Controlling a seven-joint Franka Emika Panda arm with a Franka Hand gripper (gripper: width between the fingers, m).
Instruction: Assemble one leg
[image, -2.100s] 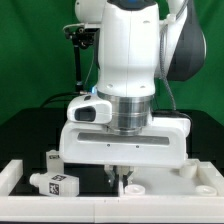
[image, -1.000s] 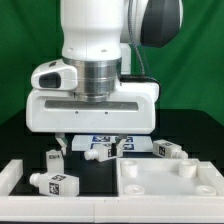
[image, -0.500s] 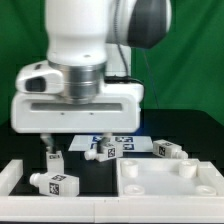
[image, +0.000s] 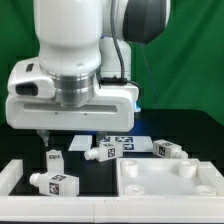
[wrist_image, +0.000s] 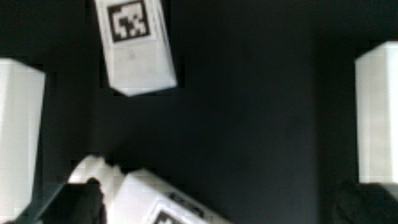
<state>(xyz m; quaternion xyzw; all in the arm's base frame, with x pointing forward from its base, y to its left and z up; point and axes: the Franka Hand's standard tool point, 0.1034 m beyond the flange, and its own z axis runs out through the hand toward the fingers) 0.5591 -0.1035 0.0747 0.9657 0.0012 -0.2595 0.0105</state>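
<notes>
Several white legs with square tags lie on the black table. One leg (image: 52, 160) lies just under my gripper's (image: 74, 136) finger on the exterior view's left. A second leg (image: 55, 182) lies in front of it. Two more legs (image: 105, 151) (image: 126, 145) (image: 168, 150) lie further to the exterior view's right. In the wrist view the near leg (wrist_image: 164, 203) sits between the spread fingers, close beside one finger (wrist_image: 75, 196), and the second leg (wrist_image: 139, 45) lies apart. My gripper (wrist_image: 217, 205) is open and holds nothing.
The large white tabletop (image: 170, 182) with raised rims lies at the front on the exterior view's right. A white rim (image: 10, 175) borders the table on the left. The marker board (image: 118, 139) lies behind the legs. Pale edges (wrist_image: 15, 120) (wrist_image: 377, 115) flank the wrist view.
The arm has moved steadily toward the exterior view's left, from above the tabletop to above the two left legs. The gripper has opened and is empty. The legs have not moved.
</notes>
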